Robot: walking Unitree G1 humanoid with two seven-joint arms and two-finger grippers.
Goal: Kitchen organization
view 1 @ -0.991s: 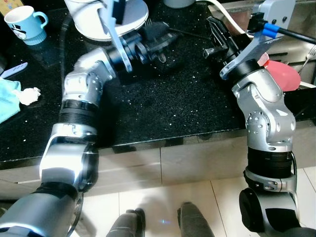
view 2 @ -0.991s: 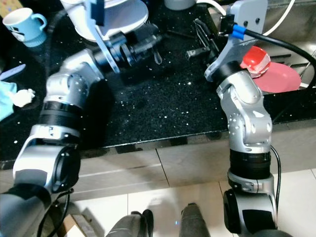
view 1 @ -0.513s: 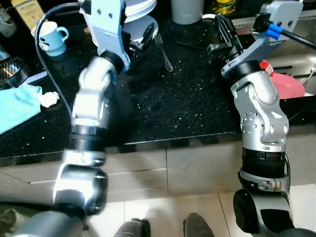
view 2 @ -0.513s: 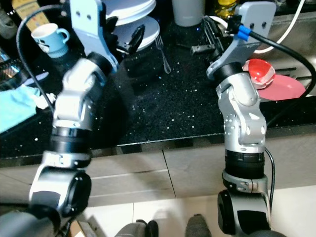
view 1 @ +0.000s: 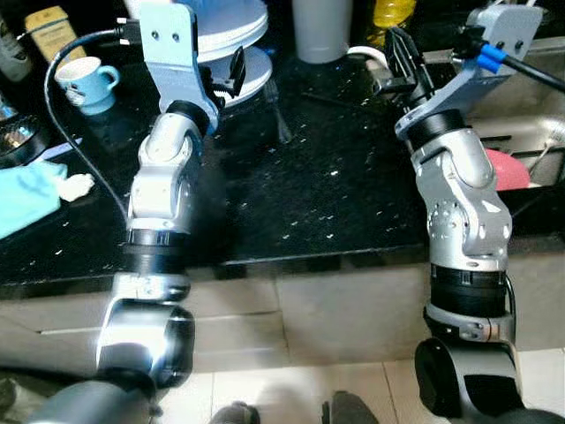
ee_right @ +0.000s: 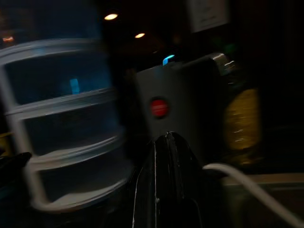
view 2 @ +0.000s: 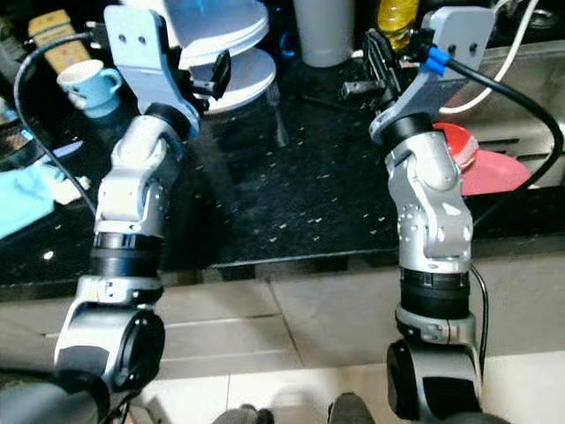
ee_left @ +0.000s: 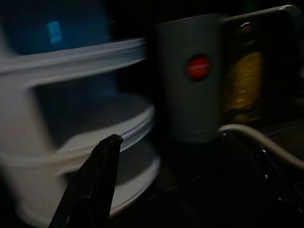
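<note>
A fork (view 1: 281,124) lies on the black counter (view 1: 335,194) in front of a white tiered stand (view 1: 237,78). My left gripper (view 1: 231,71) is raised beside the stand's lower tier, above and left of the fork. It is open and holds nothing; one black finger (ee_left: 97,178) shows before the white tiers. My right gripper (view 1: 402,55) hovers over the counter's back right, near a grey canister (view 1: 322,31). Its fingers (ee_right: 166,180) are pressed together, shut on nothing. The canister (ee_left: 197,76) has a red dot on it.
A blue mug (view 1: 84,79) and a teal cloth (view 1: 26,194) sit at the counter's left. A sink (view 1: 530,132) on the right holds a pink plate (view 1: 508,168). A white cable (view 1: 364,55) runs behind the right gripper. A yellow bottle (view 2: 399,13) stands at the back.
The view has pulled back and up. My left arm has moved from beside the fork to the tiered stand. The right arm has kept its pose.
</note>
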